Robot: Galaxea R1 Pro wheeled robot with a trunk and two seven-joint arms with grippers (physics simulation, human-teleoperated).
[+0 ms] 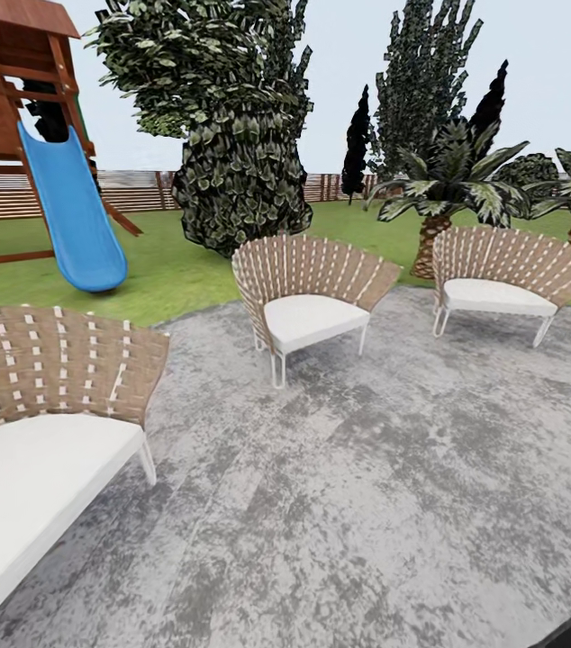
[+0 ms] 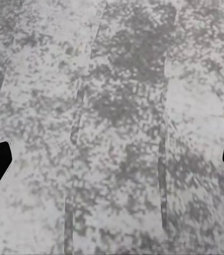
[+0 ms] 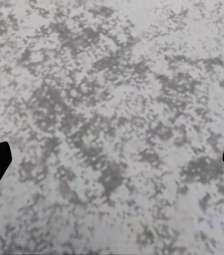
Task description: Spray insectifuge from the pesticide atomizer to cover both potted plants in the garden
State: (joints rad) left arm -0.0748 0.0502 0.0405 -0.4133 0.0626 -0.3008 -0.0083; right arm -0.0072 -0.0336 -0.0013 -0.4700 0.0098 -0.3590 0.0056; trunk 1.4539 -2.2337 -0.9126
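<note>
The left gripper and the right gripper both hang over the mottled grey paved patio, each with its two dark fingertips spread wide to the sides of its wrist view and nothing between them but paving. Both are empty, so by my reading the pickup has not been made.

Nearest in the head view, at the patio's left edge, stands a wicker-backed seat with a white cushion. Further in, toward the patio's far edge, a second wicker chair with a white seat pad stands near the middle, and a third like it stands to its right, by the far right edge. Beyond the paving lies the green lawn, with a blue slide on a wooden play frame to the left, a big dark leafy bush at centre, and palms behind the right chair. A slatted wooden fence closes the back.

The small bottle of pesticide and the two potted plants cannot be made out from here. The whole task looks to be ahead: find the bottle, grasp it, then spray both plants.
</note>
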